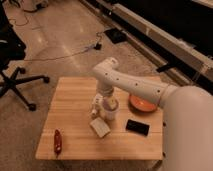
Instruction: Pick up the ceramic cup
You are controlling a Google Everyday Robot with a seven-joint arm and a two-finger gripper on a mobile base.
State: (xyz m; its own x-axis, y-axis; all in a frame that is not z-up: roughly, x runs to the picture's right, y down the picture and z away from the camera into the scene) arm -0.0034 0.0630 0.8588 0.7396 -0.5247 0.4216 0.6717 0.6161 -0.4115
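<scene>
The ceramic cup (110, 112) is a small pale handleless cup standing upright near the middle of the wooden table (75, 102). My gripper (103, 101) hangs from the white arm (131, 86) and reaches down right at the cup's upper left rim, partly covering it. I cannot tell whether it touches the cup. The cup's base rests on the table.
A white tube-like bottle (94, 108) lies just left of the cup. A pale block (101, 127) lies in front of it. An orange bowl (140, 104) sits to the right, with a black phone (137, 127) in front of it and a red tool (57, 141) at the front left. An office chair (11, 60) stands at the left.
</scene>
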